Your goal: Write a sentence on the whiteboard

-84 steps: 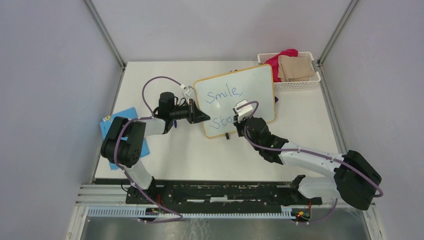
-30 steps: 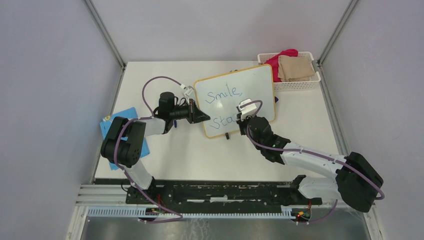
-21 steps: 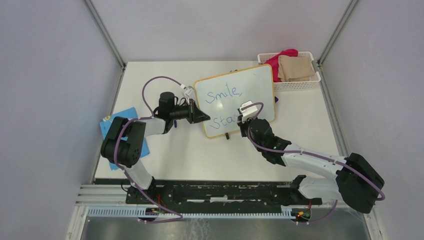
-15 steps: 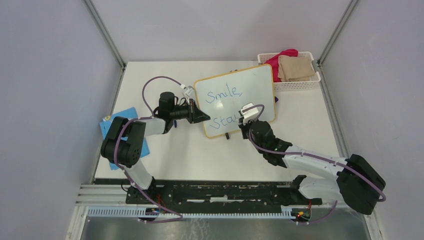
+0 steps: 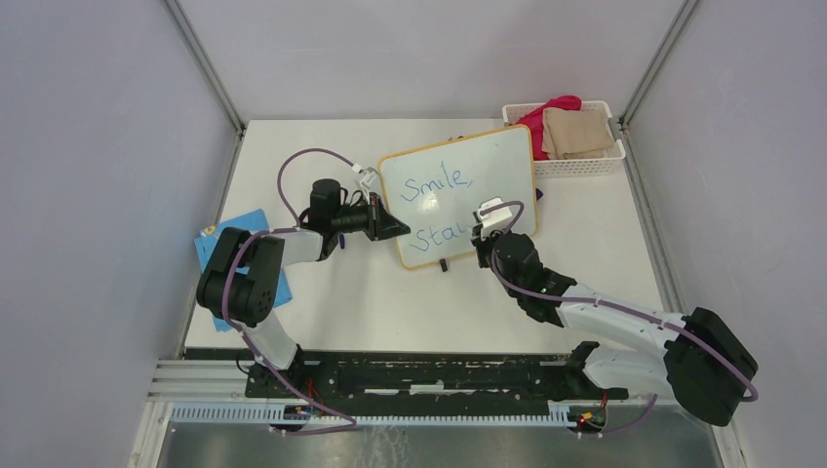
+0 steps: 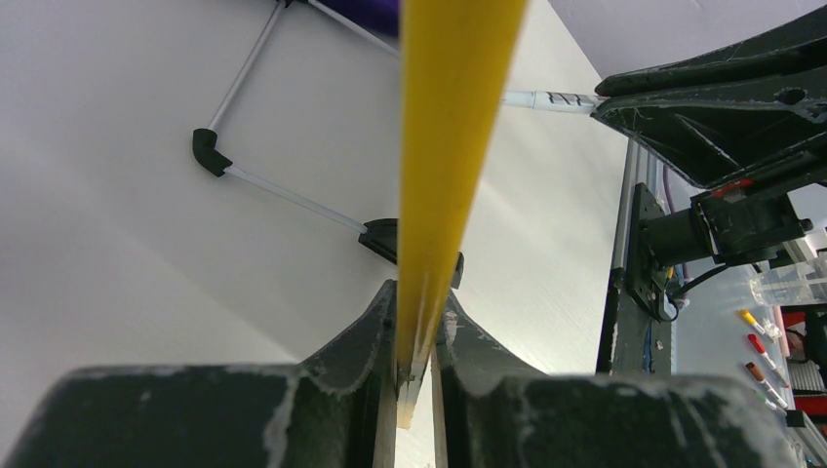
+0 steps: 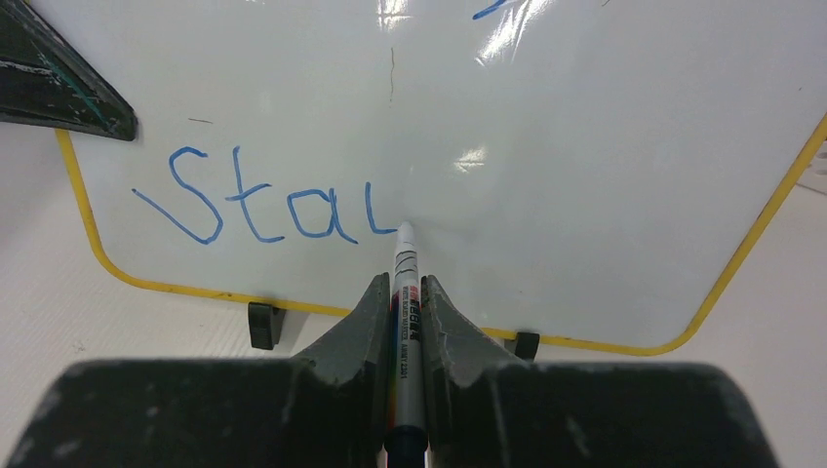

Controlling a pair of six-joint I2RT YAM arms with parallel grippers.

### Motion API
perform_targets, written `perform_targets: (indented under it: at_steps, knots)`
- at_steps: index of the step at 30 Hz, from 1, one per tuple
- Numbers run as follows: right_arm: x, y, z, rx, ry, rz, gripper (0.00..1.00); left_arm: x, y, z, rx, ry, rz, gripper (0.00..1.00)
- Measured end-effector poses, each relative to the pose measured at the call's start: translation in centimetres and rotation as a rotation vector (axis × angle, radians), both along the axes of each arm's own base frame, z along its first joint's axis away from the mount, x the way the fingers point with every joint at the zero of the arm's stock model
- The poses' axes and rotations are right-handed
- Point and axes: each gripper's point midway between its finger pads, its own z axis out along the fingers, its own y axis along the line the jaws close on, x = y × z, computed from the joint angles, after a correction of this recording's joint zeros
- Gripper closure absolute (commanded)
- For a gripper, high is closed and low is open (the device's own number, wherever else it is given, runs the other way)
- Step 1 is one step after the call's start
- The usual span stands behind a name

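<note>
- The whiteboard (image 5: 499,166) stands propped and tilted toward the far edge of the counter (image 5: 322,292), just beside the basket (image 5: 585,164) in the far right corner. Its face leans toward the arms, which puts it within a pen's reach.
- The left tool (image 5: 395,231) is pinched narrow on the board's left yellow frame. I judge this is a brace, so the board does not slide or tip under the push of writing.
- The right tool (image 5: 485,237) is closed on a marker (image 7: 406,268) lying along its fingers. The tip touches the board's lower part, just right of the last blue stroke.
- The sentence (image 5: 436,185) reads "Smile," on the upper line. Below it are "Sta" and the start of another letter, so the second line looks unfinished.
- Only the top view shows both lines and the layout, but the right arm hides the tip there.
- The right wrist view shows the tip touching the board.
- The left wrist view shows the frame edge-on between the fingers, and the wire stand (image 6: 293,195) behind the board.
</note>
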Motion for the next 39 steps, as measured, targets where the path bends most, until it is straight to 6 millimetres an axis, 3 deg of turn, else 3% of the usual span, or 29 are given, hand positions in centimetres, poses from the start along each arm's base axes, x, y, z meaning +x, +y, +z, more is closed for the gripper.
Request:
perform_targets:
  at_steps: [14, 30, 39]
  knots:
    - [1.3, 0.6, 2.6, 0.025, -0.042, -0.011, 1.00, 0.0, 0.0, 0.0, 0.000, -0.001, 0.000, 0.98]
    - [1.4, 0.4, 1.5, 0.011, -0.021, -0.017, 1.00, 0.0, 0.0, 0.0, 0.000, -0.001, 0.000, 0.98]
    - [0.5, 0.0, -0.2, 0.016, 0.010, -0.003, 1.00, 0.1, 0.0, 0.0, 0.002, -0.001, 0.004, 0.98]
